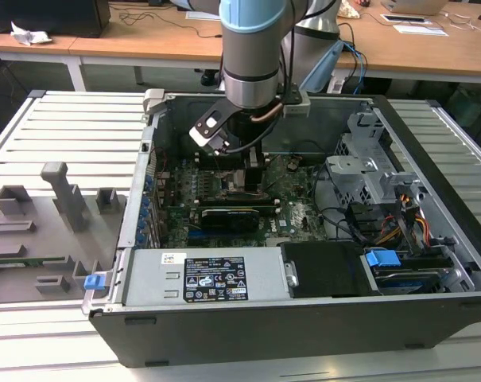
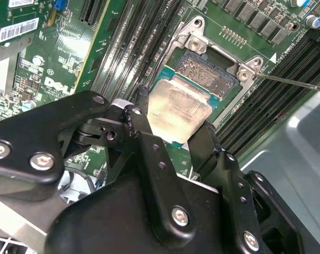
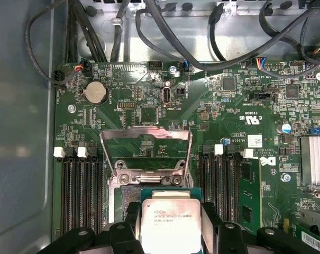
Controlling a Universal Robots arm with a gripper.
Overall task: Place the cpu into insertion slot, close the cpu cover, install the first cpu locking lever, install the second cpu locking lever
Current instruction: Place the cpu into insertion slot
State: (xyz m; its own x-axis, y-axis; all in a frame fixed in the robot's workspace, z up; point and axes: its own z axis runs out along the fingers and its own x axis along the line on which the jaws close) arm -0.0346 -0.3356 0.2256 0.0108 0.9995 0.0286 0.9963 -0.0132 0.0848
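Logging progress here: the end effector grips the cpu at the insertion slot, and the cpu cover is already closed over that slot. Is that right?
Not quite. The cpu cover is open, swung up away from the insertion slot, as the first wrist view shows. The end effector does grip the cpu at the slot.

Open case (image 1: 304, 334) and surroundings.
We note a power supply (image 1: 204, 278) along its near wall, a black card (image 1: 228, 216) behind that, a drive cage (image 1: 367, 171) toward the exterior view's right. The green board (image 3: 149, 114) carries a coin cell (image 3: 95, 92) and memory slots (image 3: 80, 190); black cables (image 3: 165, 32) cross its edge. Grey fixtures (image 1: 61, 191) stand outside, on the exterior view's left.
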